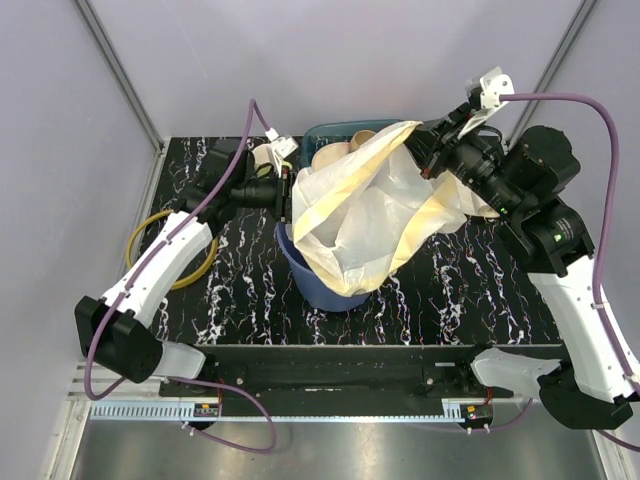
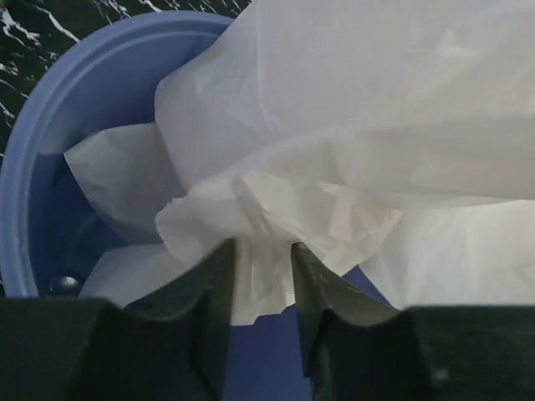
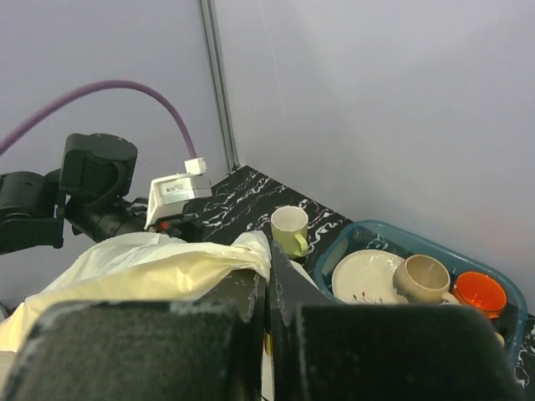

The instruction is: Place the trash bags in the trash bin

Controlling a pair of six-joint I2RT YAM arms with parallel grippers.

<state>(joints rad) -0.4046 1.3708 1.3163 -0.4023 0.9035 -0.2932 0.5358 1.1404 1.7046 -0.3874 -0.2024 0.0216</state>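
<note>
1. Step in hand: lowering the large trash bag into the trash bin; the bag is stretched between the two arms above the bin, its lower folds hanging over the bin's mouth and most of the film above the rim; judged partly done.
2. Right gripper: clenched, with a corner of the bag pinched in the seam between its fingers; it holds that end high, behind and to the right of the bin.
3. Left gripper: over the bin, fingers a little apart with a crumpled strip of film in the gap; whether it pinches the film or has let go cannot be told.
4. Next move, as a judgement: carry the right-held end across and down to the bin's mouth and release it there, while the left arm presses the bunched film inside; the film looks light and springy, and is likely to billow back over the rim.
5. Left wrist view only: the bin's interior, with film lying against its inner wall; same bag or another, cannot tell.
6. Right wrist view, partly covered by the bag at the lower left: teal basket holding a cream plate, beige mug and orange cup; green mug just beside it; bin not in sight.
7. Top view only: the bag's whole span; a yellow hoop on the table under the left arm, apart from the bin; no small bundle of bags made out in any view.
</note>
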